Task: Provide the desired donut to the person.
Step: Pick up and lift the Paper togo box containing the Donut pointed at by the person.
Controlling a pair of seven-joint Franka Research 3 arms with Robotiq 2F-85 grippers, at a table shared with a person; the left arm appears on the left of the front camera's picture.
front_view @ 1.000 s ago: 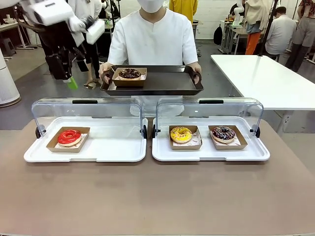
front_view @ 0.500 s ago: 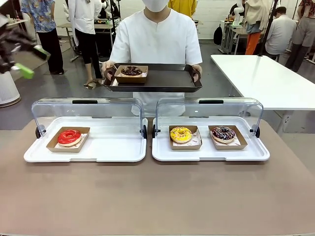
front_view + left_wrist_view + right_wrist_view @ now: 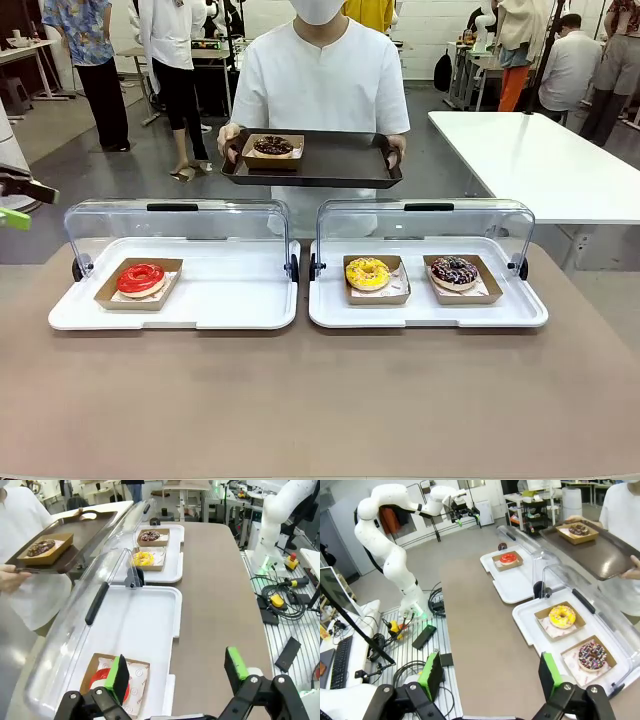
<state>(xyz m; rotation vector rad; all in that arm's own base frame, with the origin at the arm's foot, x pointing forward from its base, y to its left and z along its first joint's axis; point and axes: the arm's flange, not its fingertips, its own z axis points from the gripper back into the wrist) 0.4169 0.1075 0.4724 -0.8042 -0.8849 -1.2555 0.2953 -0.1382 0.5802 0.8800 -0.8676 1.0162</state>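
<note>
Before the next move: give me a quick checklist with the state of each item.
1. left gripper open and empty: ok.
2. right gripper open and empty: ok.
3. chocolate donut sits in its cardboard box on the serving tray: ok.
4. person grips the serving tray with both hands, away from the display cases: ok.
5. left display lid and right display lid are raised: ok.
6. That donut is the one wanted: cannot tell.
</note>
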